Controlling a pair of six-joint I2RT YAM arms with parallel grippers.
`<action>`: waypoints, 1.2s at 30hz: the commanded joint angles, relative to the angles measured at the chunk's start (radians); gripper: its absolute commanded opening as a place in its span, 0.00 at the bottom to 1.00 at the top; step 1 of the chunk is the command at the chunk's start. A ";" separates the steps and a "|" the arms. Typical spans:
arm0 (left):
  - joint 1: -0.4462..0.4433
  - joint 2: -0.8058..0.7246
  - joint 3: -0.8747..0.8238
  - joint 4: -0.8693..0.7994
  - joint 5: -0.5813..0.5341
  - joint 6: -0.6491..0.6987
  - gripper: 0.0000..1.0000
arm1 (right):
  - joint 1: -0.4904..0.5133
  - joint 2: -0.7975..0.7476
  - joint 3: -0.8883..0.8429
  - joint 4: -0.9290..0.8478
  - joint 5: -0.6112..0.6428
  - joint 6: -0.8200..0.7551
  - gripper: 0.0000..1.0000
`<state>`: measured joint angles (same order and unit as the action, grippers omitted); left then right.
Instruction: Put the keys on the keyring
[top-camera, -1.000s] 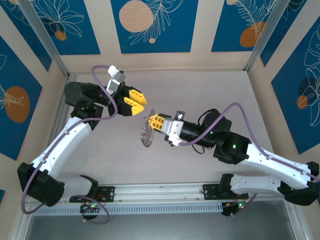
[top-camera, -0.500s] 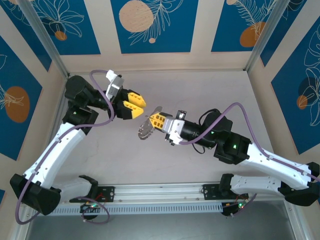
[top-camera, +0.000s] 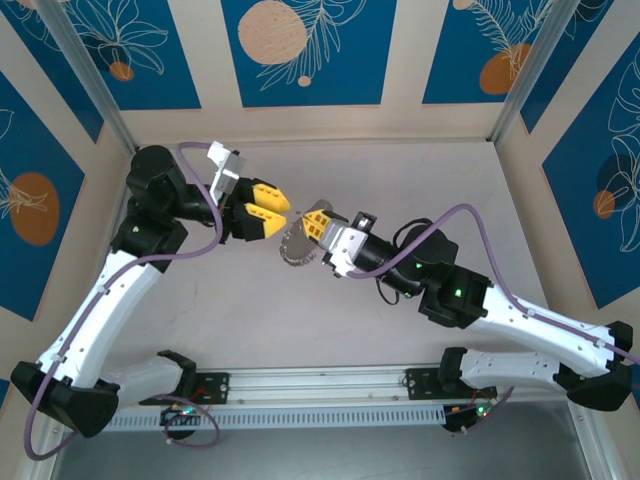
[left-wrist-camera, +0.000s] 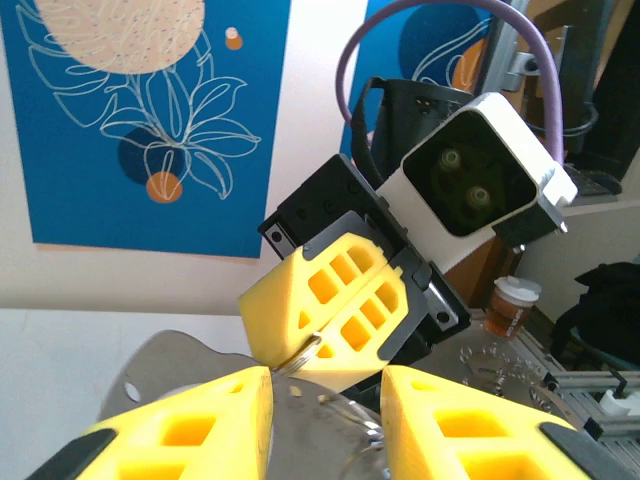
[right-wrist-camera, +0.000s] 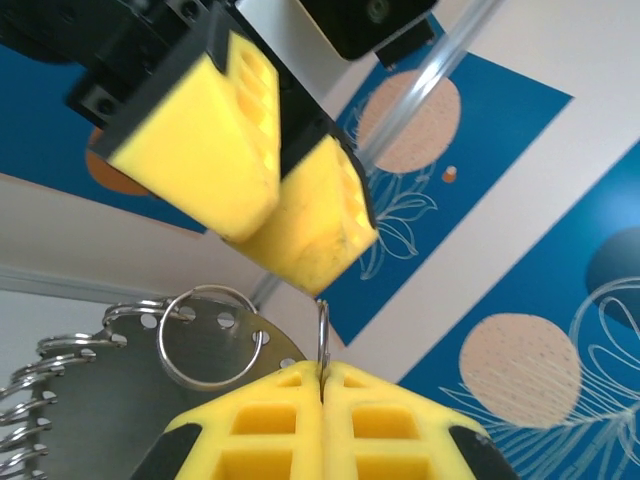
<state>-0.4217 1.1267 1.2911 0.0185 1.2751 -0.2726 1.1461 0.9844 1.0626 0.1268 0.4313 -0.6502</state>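
right gripper pinches keyring, hoop sticking out from its fingertips toward left gripper, whose jaws are spread

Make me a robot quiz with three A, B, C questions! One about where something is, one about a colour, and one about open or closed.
1. Where is the keyring?
A. on the floor
B. pinched in the right gripper
C. hanging on the wall

2. What colour are the grippers' fingers?
A. red
B. green
C. yellow

3. How is the left gripper?
A. open
B. shut tight
C. shut on a cup

Answers:
1 B: the right wrist view shows the ring clamped between the shut fingers.
2 C: every view shows them yellow.
3 A: the left wrist view shows a gap between its fingers.
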 joint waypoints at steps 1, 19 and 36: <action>0.009 -0.029 0.028 -0.055 -0.058 0.043 0.35 | 0.001 0.010 -0.022 0.162 0.126 -0.036 0.00; 0.008 -0.038 0.086 -0.326 -0.212 0.308 0.43 | -0.003 0.030 -0.018 0.160 0.102 0.007 0.00; -0.024 -0.057 0.011 -0.380 -0.296 0.342 0.48 | -0.075 0.055 0.048 0.060 0.129 0.133 0.00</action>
<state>-0.4301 1.0851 1.3247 -0.3569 1.0084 0.0563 1.0782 1.0348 1.0588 0.1600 0.5251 -0.5640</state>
